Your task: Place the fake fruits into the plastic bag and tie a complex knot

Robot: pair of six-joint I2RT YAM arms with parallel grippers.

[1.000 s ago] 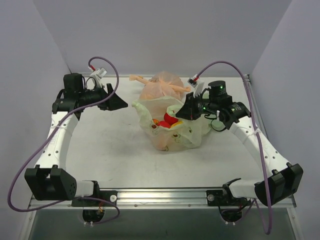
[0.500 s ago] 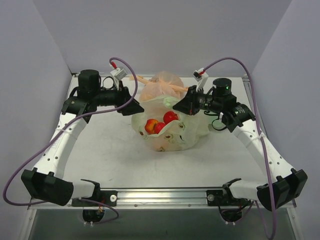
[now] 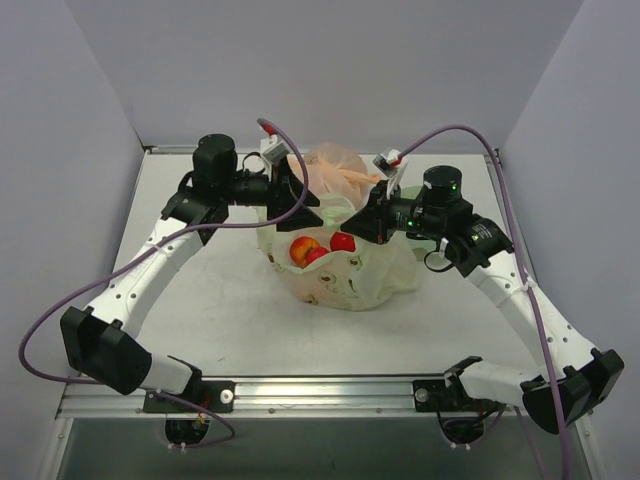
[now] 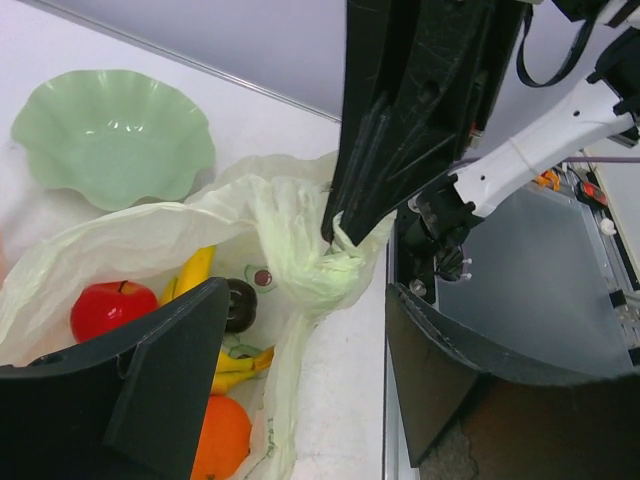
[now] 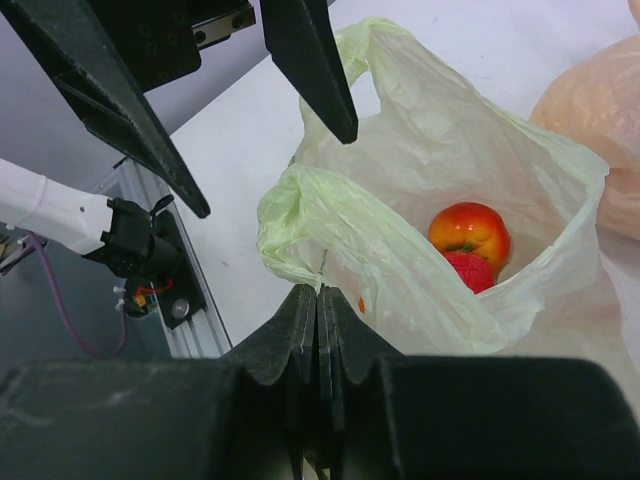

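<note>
Several glossy fruits point(image 3: 343, 242), crinkly translucent green bag point(image 3: 378, 280), gaping

overhead rear view, wrist close-ups sharing bag point(image 4: 300, 230)

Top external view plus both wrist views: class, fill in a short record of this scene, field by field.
bag: pale green plastic bag, mouth open
contents: fake fruits, red and orange ones, bananas
right fingers: shut on a bag handle
left fingers: open, close to the bag, holding nothing
nearby: peach bag, green dish
</note>
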